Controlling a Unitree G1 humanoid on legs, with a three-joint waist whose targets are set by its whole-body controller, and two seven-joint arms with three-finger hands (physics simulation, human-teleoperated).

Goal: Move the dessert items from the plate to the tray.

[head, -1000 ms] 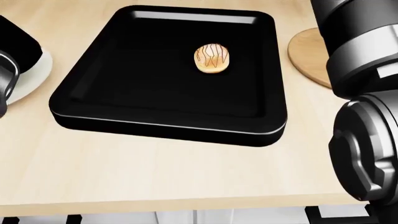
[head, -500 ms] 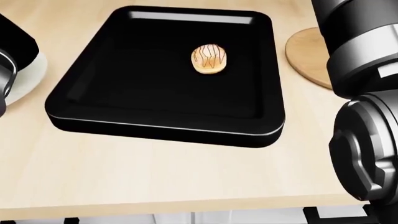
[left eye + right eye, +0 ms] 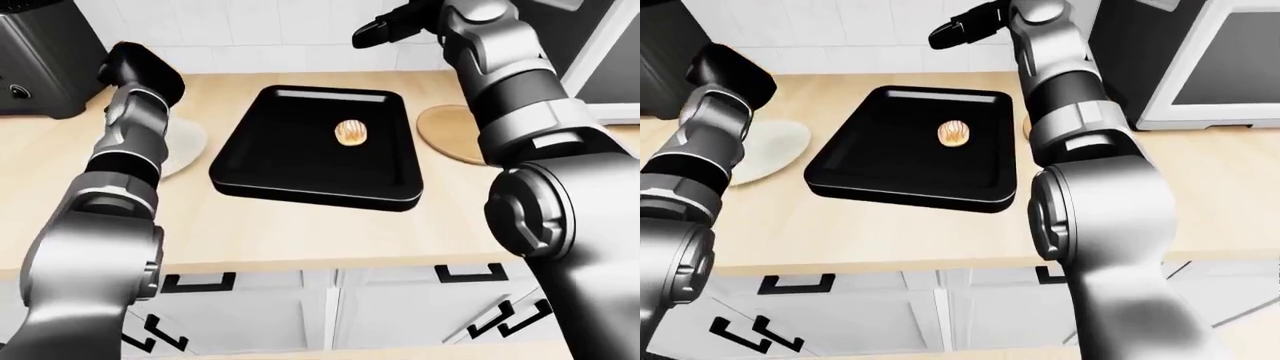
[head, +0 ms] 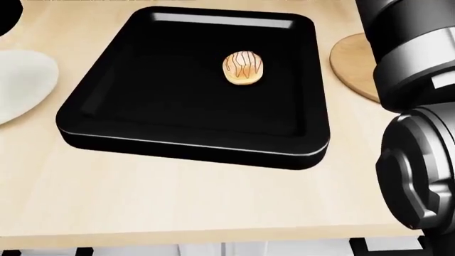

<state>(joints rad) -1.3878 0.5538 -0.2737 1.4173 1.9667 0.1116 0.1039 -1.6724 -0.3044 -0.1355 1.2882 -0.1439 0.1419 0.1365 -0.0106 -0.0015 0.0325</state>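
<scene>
Lifting clear of the white round plate (image 4: 25, 85), the left hand (image 3: 140, 64) is withdrawing, fingers unreadable; right hand (image 3: 965, 26) is hovering open-fingered beyond the glossy black tray (image 4: 106, 117); striped pastry (image 4: 243, 67) is sitting delivered.

Bright, even, soft light from above renders every view sharp and free of blur, with a pale streak of glare along the top rim of the glossy black tray (image 4: 220, 20), soft highlights on the arms, and faint shadows on the bench (image 4: 177, 192).
</scene>
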